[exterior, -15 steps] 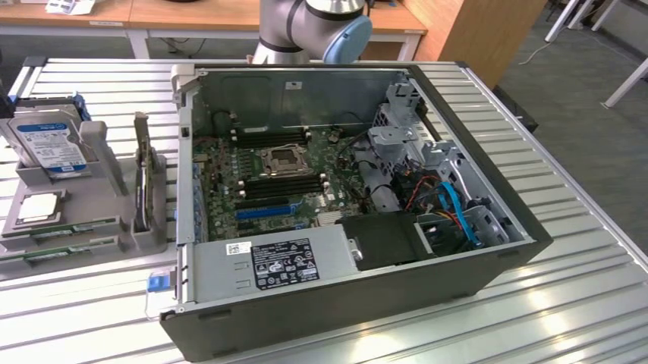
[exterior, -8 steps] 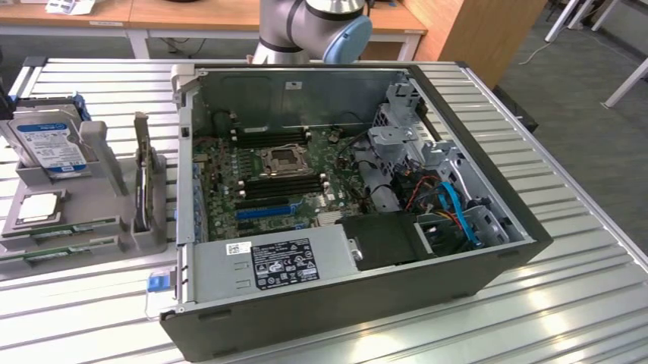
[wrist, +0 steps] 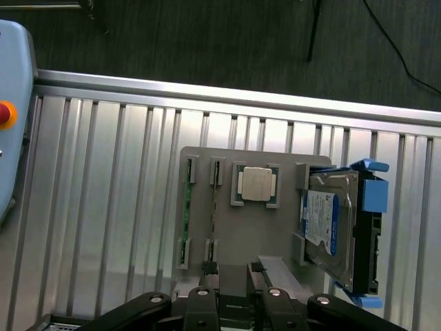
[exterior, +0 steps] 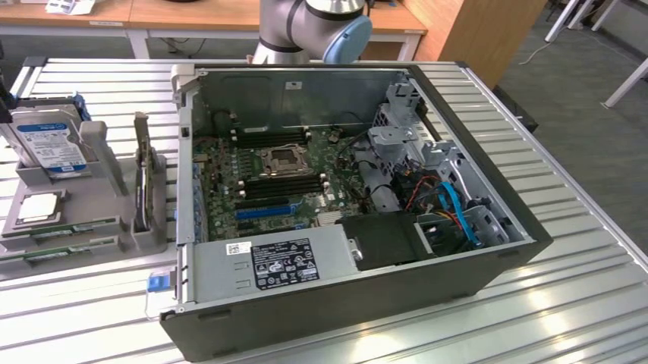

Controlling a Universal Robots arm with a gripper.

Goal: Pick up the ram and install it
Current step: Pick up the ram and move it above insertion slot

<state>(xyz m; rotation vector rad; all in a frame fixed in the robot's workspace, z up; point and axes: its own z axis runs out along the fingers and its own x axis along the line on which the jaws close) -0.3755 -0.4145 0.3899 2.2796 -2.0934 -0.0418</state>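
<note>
Two green ram sticks stand on edge in slots of a grey holder (wrist: 227, 227). One ram stick (wrist: 186, 214) is plainly green. The other (wrist: 213, 221) is seen thin, edge-on. In the exterior view the same sticks (exterior: 61, 227) lie at the holder's front, left of the open computer case (exterior: 354, 197). My gripper (wrist: 234, 276) hangs above the holder's near end, apart from the sticks. Its fingers (wrist: 209, 269) stand apart with nothing between them. The motherboard's black memory slots (exterior: 284, 186) lie beside the processor socket (exterior: 281, 161).
The holder also carries a silver processor (wrist: 256, 184), a hard drive with blue rails (wrist: 337, 227) and an upright card (exterior: 142, 182). A long blue slot (exterior: 265, 212) sits on the motherboard. A pale blue device with a red button (wrist: 5, 114) lies on the slatted metal table (wrist: 103, 207).
</note>
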